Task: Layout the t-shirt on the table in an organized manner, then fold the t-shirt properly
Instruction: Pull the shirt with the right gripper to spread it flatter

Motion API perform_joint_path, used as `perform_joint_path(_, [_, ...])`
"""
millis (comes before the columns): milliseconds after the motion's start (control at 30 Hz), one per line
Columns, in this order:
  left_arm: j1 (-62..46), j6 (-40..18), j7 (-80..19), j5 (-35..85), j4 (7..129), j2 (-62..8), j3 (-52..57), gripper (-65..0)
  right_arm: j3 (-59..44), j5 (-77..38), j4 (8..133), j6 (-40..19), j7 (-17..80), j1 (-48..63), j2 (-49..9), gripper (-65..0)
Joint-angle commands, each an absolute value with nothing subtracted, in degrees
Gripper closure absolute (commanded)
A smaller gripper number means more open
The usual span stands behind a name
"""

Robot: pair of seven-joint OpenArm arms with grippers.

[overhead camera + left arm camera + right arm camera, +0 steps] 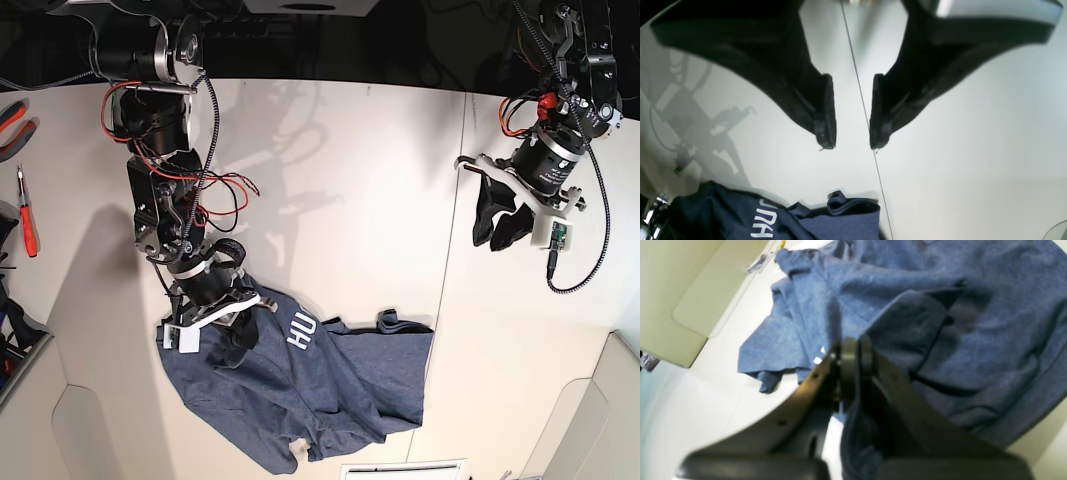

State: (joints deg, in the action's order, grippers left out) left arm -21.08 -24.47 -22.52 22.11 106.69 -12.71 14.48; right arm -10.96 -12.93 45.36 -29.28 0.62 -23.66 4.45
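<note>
The dark navy t-shirt (pixel 330 390) lies crumpled on the near part of the off-white table (pixel 350 170), white lettering showing near its upper edge. In the base view my right gripper (pixel 232 322) is down at the shirt's left upper corner. The right wrist view shows that gripper (pixel 853 348) shut on a bunched fold of the t-shirt (pixel 973 326), the cloth rising between its fingers. My left gripper (pixel 500 228) hangs above bare table at the far right, well away from the shirt. In the left wrist view it (pixel 851 146) stands open and empty, with the t-shirt (pixel 826 223) below it.
A thin dark seam (pixel 450 250) crosses the table on the right. Lighter rounded panels sit at the near corners (pixel 90 440) (pixel 600 410). Red-handled tools (pixel 25 215) lie by the left edge. Loose red and black wires (pixel 215 200) hang from the right arm.
</note>
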Motion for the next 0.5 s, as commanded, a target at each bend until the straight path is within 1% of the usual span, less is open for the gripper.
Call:
perform_joint_path(0, [-20.80,-24.64,-21.26,22.87,107.55,-13.19,14.70,-21.1,-10.85,-12.95,46.72,-31.64,0.84,-25.19,4.43,0.0])
perform_joint_path(100, [-20.80,-24.64,-21.26,22.90,107.55,-13.21,14.70,-21.1,-10.00,-13.04,46.87,-33.12,4.40,-24.84,4.38,0.0])
perform_joint_path(200, [-20.80,-24.64,-21.26,22.87,107.55,-13.21,14.70,-21.1,-6.22,-14.24,49.78,-33.71,5.72,-22.24,3.22,0.0])
perform_joint_path(333, [-20.80,-24.64,-21.23,22.87,107.55,-13.21,14.70,-21.1,2.22,-14.57,59.96,-33.71,9.32,-15.88,-0.64,0.0])
perform_joint_path(467, [-20.78,-24.64,-21.21,22.87,107.55,-13.21,14.70,-21.1,10.26,-14.52,73.32,-33.67,13.26,-8.71,-6.96,0.0])
